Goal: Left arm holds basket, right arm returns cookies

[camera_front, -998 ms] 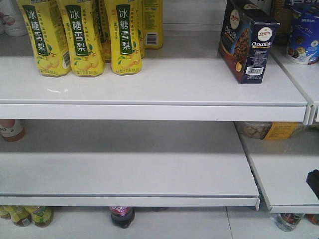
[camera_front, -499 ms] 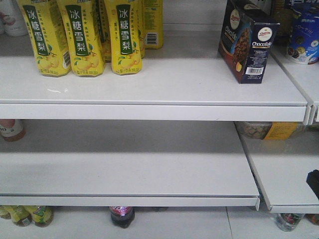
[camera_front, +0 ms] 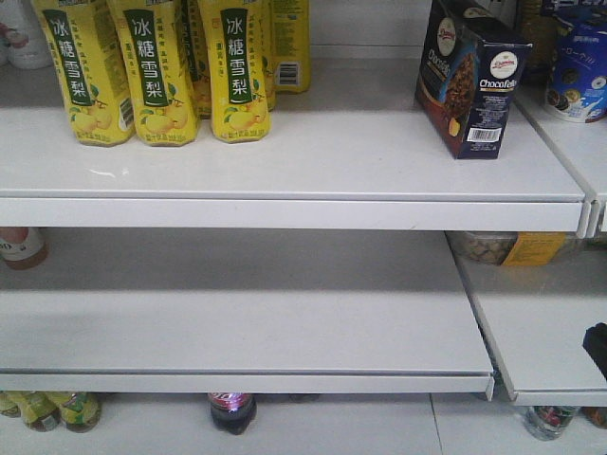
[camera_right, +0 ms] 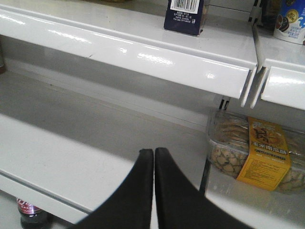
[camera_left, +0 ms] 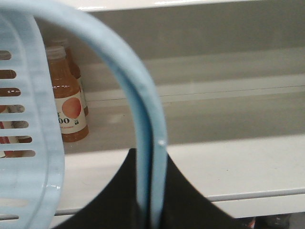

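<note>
One cookie box (camera_front: 471,76) stands upright near the right end of the top shelf (camera_front: 285,156), close to the front edge, a corner turned outward so two faces show — the cookie picture on one, the white lettering and barcode on the other. Nothing grips it. From the right wrist view only its lower part with the barcode is visible, at the front edge of that same shelf.

At the left end of the top shelf stand yellow pear-drink bottles (camera_front: 156,71): three in the front row, with at least one more behind them (the back row is partly hidden, so a full count cannot be given). On the neighbouring shelf to the right, a blue pack (camera_front: 577,71) showing round dark cookies sits near the edge.

The right gripper (camera_right: 154,157) has its two black fingers pressed together with nothing between them, low in front of the middle shelf (camera_front: 247,322). Just to its right, on the adjoining lower shelf, lies one clear tub of seeds (camera_right: 255,155) with a yellow label.

The left gripper (camera_left: 151,191) is clamped on the basket handle (camera_left: 138,109) — the light blue bar runs down between its black fingers. One slotted wall of the basket (camera_left: 26,143) fills the left edge of that view. Behind it stand orange juice bottles (camera_left: 66,102), two at least, on a shelf.

Under the bottom shelf, one dark bottle (camera_front: 232,412) is partly in sight.
</note>
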Available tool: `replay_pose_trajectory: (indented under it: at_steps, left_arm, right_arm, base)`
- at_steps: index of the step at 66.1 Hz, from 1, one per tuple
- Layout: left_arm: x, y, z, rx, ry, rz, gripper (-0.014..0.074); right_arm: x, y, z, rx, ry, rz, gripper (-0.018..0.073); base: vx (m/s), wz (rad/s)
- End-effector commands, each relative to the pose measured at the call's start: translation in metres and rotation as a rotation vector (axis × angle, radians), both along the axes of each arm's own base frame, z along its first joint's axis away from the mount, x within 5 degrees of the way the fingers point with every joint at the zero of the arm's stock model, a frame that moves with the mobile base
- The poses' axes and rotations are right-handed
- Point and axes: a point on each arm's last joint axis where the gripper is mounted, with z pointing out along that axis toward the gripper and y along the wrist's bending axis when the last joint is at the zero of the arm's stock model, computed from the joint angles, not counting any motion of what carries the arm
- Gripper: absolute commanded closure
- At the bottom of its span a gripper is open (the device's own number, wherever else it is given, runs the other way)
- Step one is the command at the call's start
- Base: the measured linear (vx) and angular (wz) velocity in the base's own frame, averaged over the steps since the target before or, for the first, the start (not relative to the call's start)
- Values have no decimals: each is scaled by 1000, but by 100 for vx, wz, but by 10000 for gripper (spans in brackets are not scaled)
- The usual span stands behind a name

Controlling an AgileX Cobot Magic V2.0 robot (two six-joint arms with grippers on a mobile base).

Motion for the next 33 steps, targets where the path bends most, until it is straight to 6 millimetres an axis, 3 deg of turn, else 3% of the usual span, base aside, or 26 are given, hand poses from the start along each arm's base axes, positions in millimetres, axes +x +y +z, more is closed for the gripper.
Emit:
replay_pose_trajectory:
  at_steps: [1,33]
  left_arm:
    - [-2,0,18,16,-142,2,603]
    - [-2,0,18,16,-142,2,603]
  right_arm:
    - [0,2,7,17,-3,14,567]
    - [0,1,7,3,-5,1,567]
  base:
    - [0,0]
    - [0,0]
